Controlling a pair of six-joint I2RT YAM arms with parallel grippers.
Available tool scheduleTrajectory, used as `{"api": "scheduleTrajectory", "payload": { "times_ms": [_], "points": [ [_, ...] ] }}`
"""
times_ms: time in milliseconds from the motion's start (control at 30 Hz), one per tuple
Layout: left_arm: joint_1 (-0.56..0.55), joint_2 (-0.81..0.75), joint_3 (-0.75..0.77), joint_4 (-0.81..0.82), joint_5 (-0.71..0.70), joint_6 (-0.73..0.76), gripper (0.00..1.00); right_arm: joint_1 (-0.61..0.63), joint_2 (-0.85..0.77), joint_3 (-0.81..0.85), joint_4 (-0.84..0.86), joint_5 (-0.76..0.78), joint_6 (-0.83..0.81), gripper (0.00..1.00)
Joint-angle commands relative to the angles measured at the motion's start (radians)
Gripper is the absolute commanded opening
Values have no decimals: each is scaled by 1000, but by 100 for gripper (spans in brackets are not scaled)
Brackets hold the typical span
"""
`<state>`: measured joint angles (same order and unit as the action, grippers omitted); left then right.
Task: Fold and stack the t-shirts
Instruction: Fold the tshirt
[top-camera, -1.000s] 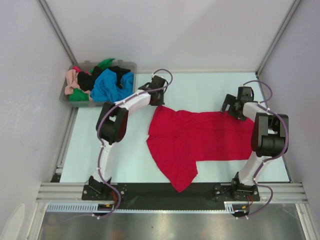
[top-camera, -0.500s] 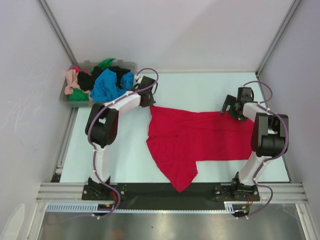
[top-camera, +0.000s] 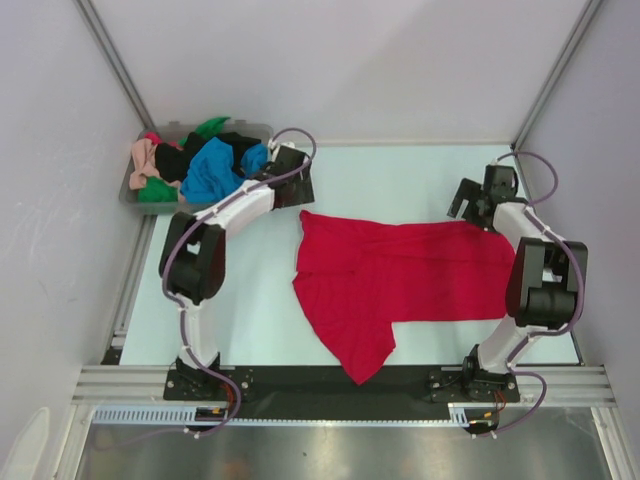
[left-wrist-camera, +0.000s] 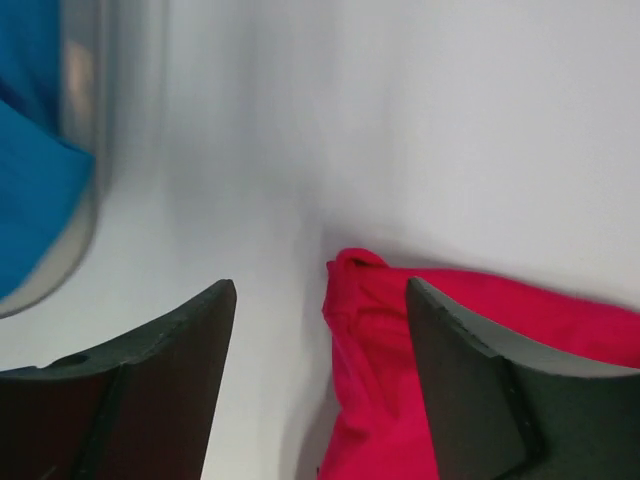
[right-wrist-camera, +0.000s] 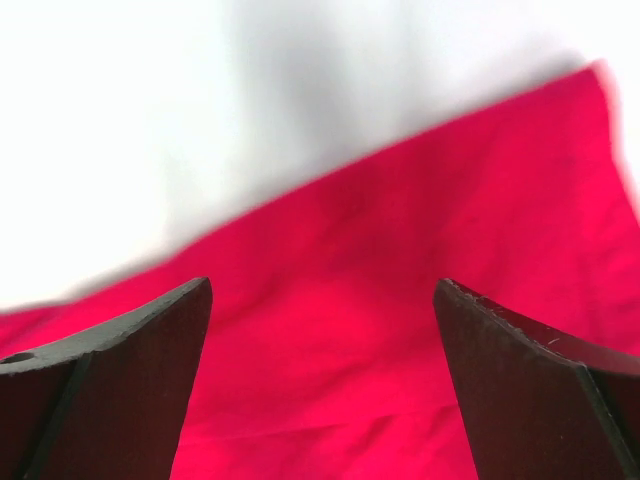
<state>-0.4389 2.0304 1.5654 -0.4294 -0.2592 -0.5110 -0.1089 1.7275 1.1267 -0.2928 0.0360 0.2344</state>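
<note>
Red t-shirt (top-camera: 400, 275) cloth lies under both tools. The left tool (left-wrist-camera: 320, 283) is released, its 2 fingers (left-wrist-camera: 150, 380) spread apart with nothing gripped. A bunched corner of the shirt rests on the worktop (top-camera: 400, 175) below the gap, nearer the right-hand finger. The right tool (right-wrist-camera: 322, 283) is also released, jaws wide, hovering over the shirt's far right edge and holding nothing. Seen from above, the shirt lies spread across the middle of the worktop between the 2 arms, with 1 flap reaching toward the near edge. Just beside the left tool, at the far left corner, stands a clear grey bin (top-camera: 262, 130). It holds a heap of crumpled shirts. A blue t-shirt (top-camera: 215, 170) lies nearest the tool, with a black t-shirt (top-camera: 235, 142) behind it. A green t-shirt (top-camera: 155, 192) and a peach-pink t-shirt (top-camera: 143, 155) sit at the left end.
</note>
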Motion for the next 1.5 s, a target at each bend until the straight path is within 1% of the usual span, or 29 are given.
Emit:
{"api": "scheduleTrajectory", "payload": {
  "times_ms": [0, 67, 133, 233, 300, 400, 500, 633, 733, 933, 1033, 1167, 1333, 1467],
  "points": [
    [-35, -168, 71, 8, -11, 113, 76, -29, -88, 70, -6, 24, -7, 100],
    [-67, -200, 71, 1, -6, 134, 77, -54, -88, 62, 4, 30, -12, 100],
    [-116, -213, 64, 1, 17, 120, 77, -74, -65, 64, 9, 21, -14, 100],
    [-161, -197, 19, 47, 124, 36, 77, -118, -27, 59, 11, 7, -9, 99],
    [-182, -159, -16, 107, 190, -29, 77, -138, -11, 55, 17, 4, -9, 99],
    [-196, -82, -25, 152, 231, -73, 75, -156, 12, 35, 33, -8, -17, 100],
    [-198, -27, -25, 161, 216, -104, 75, -166, 35, 21, 67, -25, -26, 100],
    [-175, -10, -73, 182, 186, -135, 75, -161, 78, 31, 109, -91, -30, 100],
    [-138, -6, -161, 218, 201, -188, 75, -141, 124, 67, 89, -87, -43, 99],
    [-70, 5, -238, 258, 192, -208, 74, -123, 152, 77, 84, -76, -46, 99],
    [-29, 4, -249, 253, 169, -202, 74, -123, 158, 76, 84, -76, -41, 99],
    [22, 4, -243, 244, 164, -144, 74, -107, 161, 74, 99, -91, -37, 99],
    [32, 25, -185, 202, 190, -69, 74, -69, 178, 88, 103, -71, -49, 99],
    [34, 13, -208, 185, 150, -63, 75, -69, 193, 117, 84, -48, -49, 99]
  ]
}}
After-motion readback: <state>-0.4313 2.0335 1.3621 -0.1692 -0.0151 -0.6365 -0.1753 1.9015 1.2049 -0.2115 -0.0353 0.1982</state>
